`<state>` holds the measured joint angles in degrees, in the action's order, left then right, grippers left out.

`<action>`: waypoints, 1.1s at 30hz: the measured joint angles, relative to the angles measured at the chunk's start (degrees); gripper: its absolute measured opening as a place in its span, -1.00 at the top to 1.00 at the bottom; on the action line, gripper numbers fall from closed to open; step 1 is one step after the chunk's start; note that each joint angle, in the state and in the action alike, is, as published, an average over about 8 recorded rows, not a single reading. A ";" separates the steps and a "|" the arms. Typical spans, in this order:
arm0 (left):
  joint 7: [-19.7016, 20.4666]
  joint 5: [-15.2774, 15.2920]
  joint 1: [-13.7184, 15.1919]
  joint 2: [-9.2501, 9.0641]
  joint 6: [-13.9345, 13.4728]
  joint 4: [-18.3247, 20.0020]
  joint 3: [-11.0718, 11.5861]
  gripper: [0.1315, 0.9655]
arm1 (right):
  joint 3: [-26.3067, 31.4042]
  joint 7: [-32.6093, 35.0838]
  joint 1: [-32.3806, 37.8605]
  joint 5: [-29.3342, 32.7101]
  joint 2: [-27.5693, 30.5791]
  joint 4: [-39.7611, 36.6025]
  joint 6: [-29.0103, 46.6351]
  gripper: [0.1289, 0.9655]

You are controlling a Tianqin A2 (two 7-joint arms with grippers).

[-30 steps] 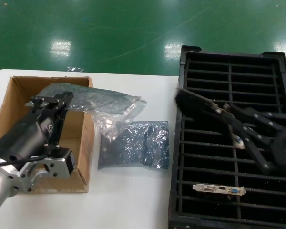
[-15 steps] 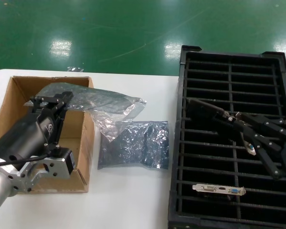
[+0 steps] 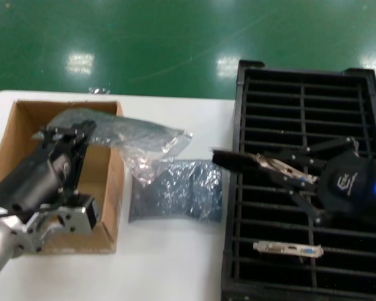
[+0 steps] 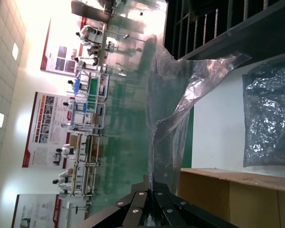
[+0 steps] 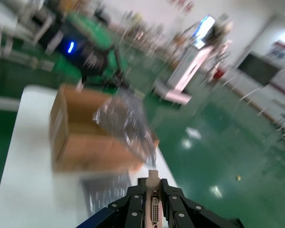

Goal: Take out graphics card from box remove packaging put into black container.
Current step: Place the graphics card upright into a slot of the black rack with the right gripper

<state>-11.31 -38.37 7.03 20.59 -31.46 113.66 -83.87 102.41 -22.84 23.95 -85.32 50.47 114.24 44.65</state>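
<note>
Gripping a small dark graphics card (image 3: pixel 272 165) by its silver metal bracket end, the right gripper (image 3: pixel 261 162) hangs low over the middle rows of the large black slotted plastic tray (image 3: pixel 304 94), its fingers closed on the card; the right wrist view shows the bracket's port (image 5: pixel 154 209) clamped between them. A white logo on the right arm's dark housing (image 3: pixel 346 183) is too small to read. A second card with a blue port (image 3: pixel 287 249) lies in a slot near the tray's front edge. The left gripper (image 3: pixel 65 133) sits above the brown corrugated cardboard box (image 3: pixel 25 132), closed on a crinkly translucent grey-silver bag (image 3: pixel 135 135) that drapes over the box's right wall. A similar grey bag (image 3: pixel 175 191) lies flat on the white table (image 3: pixel 175 263) between box and tray. Wall posters in the left wrist view are illegible.
</note>
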 joint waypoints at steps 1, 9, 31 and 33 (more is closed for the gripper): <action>0.00 0.00 0.00 0.00 0.00 0.00 0.00 0.98 | 1.32 -1.93 2.37 2.49 0.35 0.27 1.92 0.86; 0.00 0.00 0.00 0.00 0.00 0.00 0.00 0.98 | 11.23 -16.22 20.38 14.95 -1.56 -1.06 20.81 0.86; 0.00 0.00 0.00 0.00 0.00 0.00 0.00 0.98 | 23.91 -39.70 43.23 13.38 -7.09 -3.14 45.00 0.86; 0.01 0.00 0.00 0.00 0.00 0.00 0.00 0.98 | 25.10 -39.48 43.87 13.65 -7.46 -3.36 45.12 0.86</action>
<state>-11.31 -38.36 7.03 20.59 -31.46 113.66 -83.87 127.52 -62.32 67.82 -71.67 43.01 110.88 89.77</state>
